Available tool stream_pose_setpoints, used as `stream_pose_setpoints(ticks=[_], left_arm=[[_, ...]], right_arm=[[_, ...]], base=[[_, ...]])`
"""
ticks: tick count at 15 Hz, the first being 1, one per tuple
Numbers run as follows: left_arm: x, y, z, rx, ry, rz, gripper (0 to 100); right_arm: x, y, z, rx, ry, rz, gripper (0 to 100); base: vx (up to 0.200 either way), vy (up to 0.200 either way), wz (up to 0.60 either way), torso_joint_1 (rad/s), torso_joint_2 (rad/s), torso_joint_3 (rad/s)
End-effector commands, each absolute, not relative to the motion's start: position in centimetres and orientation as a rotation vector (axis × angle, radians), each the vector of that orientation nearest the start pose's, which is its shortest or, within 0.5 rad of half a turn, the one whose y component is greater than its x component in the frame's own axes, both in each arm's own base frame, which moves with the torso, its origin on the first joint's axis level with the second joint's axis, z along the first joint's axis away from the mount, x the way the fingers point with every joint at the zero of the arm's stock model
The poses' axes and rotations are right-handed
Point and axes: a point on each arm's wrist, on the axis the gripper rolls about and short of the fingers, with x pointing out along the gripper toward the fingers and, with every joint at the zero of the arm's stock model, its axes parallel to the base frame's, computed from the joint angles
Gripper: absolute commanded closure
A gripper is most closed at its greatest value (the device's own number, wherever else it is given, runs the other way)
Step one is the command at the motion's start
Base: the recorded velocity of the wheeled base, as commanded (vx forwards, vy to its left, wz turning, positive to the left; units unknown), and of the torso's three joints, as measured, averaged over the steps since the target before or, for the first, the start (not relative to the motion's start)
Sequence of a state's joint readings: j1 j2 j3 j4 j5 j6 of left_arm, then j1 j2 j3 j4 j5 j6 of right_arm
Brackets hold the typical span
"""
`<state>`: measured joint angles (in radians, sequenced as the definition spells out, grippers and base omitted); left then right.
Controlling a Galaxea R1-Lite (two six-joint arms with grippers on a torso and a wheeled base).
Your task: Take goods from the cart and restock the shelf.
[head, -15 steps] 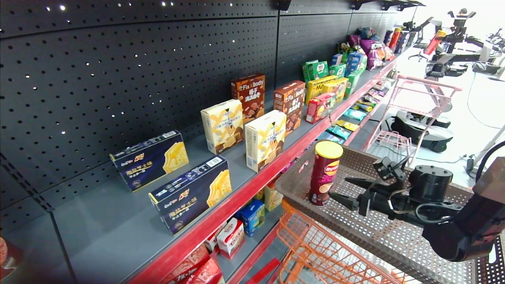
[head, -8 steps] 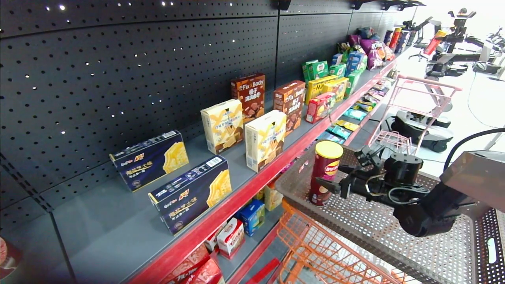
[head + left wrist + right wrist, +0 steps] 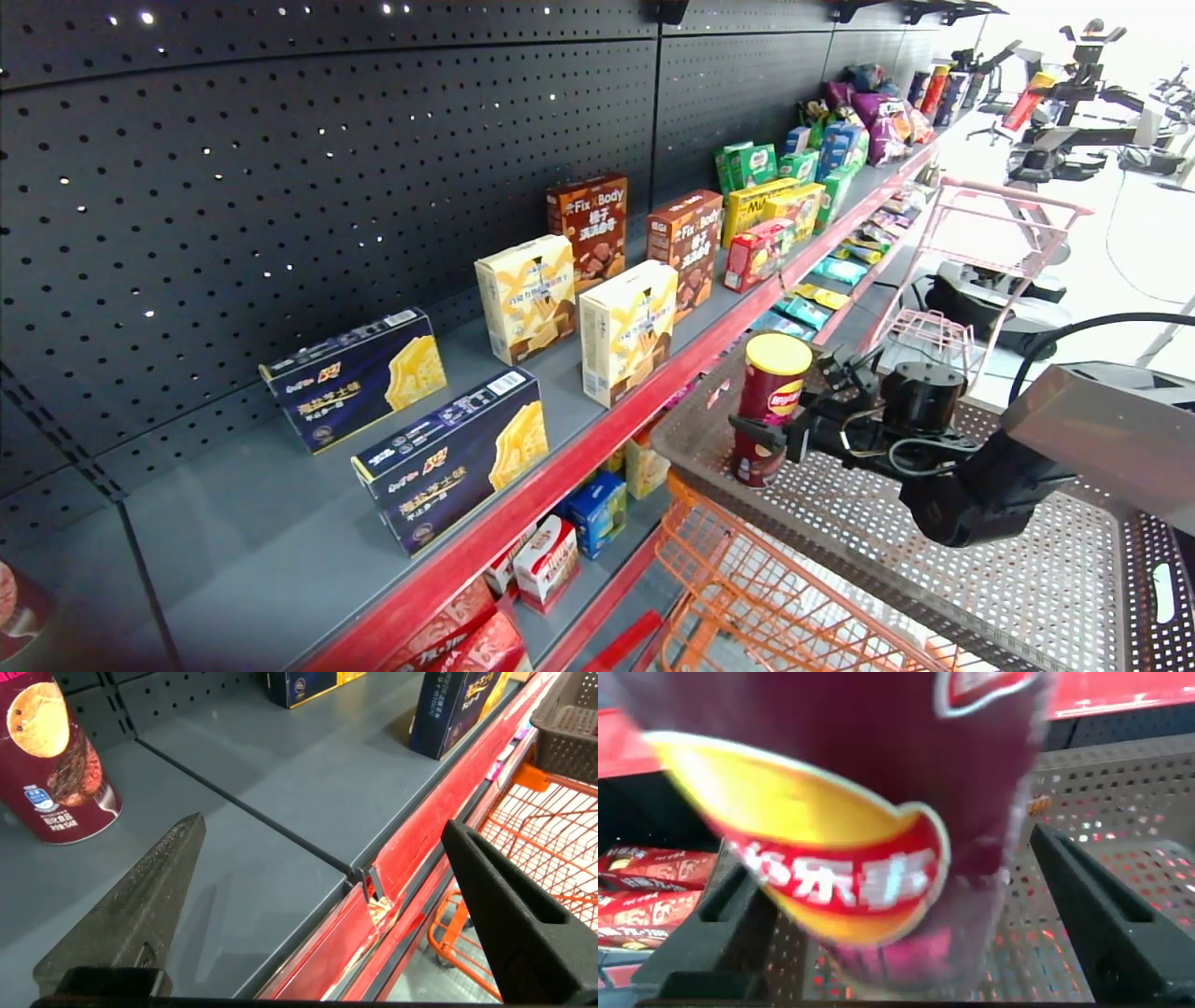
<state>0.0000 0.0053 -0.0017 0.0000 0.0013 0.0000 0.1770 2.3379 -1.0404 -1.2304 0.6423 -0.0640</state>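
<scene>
A maroon chips can [image 3: 773,387] with a yellow lid stands upright at the near-left corner of the cart's brown perforated top basket [image 3: 934,551]. My right gripper [image 3: 780,415] is level with the can's middle, open, with one finger on each side of it. In the right wrist view the can [image 3: 878,812] sits between the two fingers of that gripper [image 3: 910,924], with gaps on both sides. My left gripper [image 3: 318,915] hangs open and empty over a bare stretch of the grey shelf [image 3: 243,859]. A maroon cookie tub [image 3: 56,765] stands farther back on that shelf.
The grey shelf [image 3: 280,504] with its red front edge carries navy boxes [image 3: 453,457], yellow boxes [image 3: 627,329] and brown boxes [image 3: 686,245]; bare shelf lies left of the navy boxes. The orange wire cart [image 3: 747,597] sits under the brown basket. A pink cart [image 3: 980,271] stands farther right.
My right arm has moved left across the basket toward the can, and its open fingers now stand on either side of it. The can and the shelf goods have not moved.
</scene>
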Motion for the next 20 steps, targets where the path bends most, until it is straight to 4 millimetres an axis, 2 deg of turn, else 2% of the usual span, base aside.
stream_pose_setpoints(ticks=[1,8,9,12,15,18,20], left_arm=[[-2.2,0.0,7.6,0.0,0.005,0.002,0],[-2.2,0.0,7.6,0.0,0.005,0.002,0],[-2.2,0.0,7.6,0.0,0.005,0.002,0],[-2.2,0.0,7.6,0.0,0.005,0.002,0],[-2.2,0.0,7.6,0.0,0.005,0.002,0],[-2.2,0.0,7.6,0.0,0.005,0.002,0],[-2.2,0.0,7.6,0.0,0.005,0.002,0]], right_arm=[[42.3,9.2,5.3,-0.042,0.048,0.828,0],[43.4,9.7,5.9,-0.048,0.03,0.853,0],[43.4,9.7,5.9,-0.048,0.029,0.859,100],[43.1,9.7,6.0,-0.049,0.035,0.859,100],[42.4,9.5,7.0,-0.057,0.025,0.857,100],[41.0,8.8,9.6,-0.066,0.003,0.838,100],[39.0,8.1,12.0,-0.068,0.014,0.736,100]], base=[[0.0,0.0,0.0,0.0,0.0,0.0],[0.0,0.0,0.0,0.0,0.0,0.0],[0.0,0.0,0.0,0.0,0.0,0.0],[0.0,0.0,0.0,0.0,0.0,0.0],[0.0,0.0,0.0,0.0,0.0,0.0],[0.0,0.0,0.0,0.0,0.0,0.0],[0.0,0.0,0.0,0.0,0.0,0.0]])
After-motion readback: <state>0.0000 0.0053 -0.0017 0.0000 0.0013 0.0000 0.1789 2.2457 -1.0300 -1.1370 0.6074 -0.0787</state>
